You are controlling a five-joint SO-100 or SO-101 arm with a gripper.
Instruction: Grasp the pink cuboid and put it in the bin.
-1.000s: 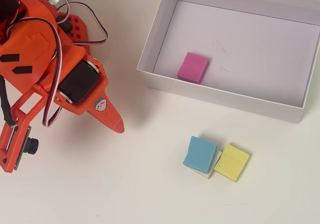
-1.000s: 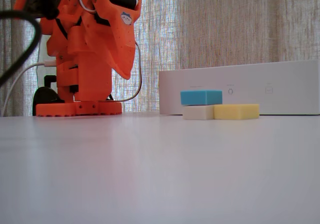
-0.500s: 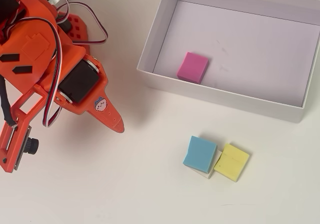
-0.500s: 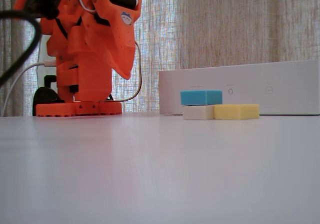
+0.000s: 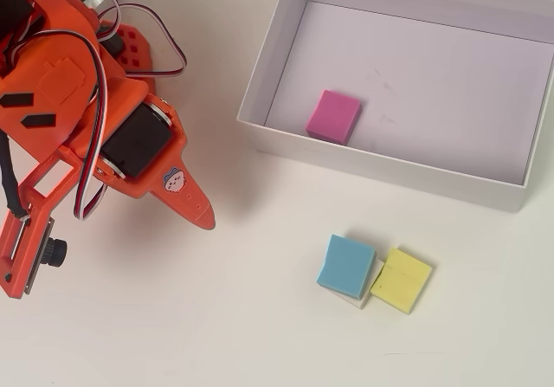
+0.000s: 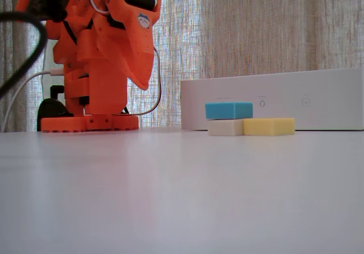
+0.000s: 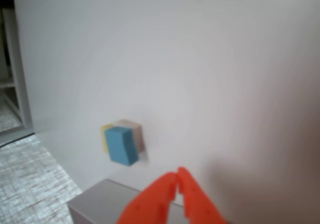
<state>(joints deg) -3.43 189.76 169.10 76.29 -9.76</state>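
Pink cuboid (image 5: 334, 116) already sits in the bin (image 5: 381, 170) upper centre, gripper (image 7: 178, 178) closed and empty at left, so you just keep it parked.

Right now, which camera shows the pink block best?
The overhead view: the pink cuboid lies flat on the floor of the bin, near its front wall. In the fixed view the bin's wall hides it. The wrist view shows the bin's corner and the other blocks, no pink.

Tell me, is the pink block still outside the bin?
No, in the overhead view the pink block lies on the floor inside the bin.
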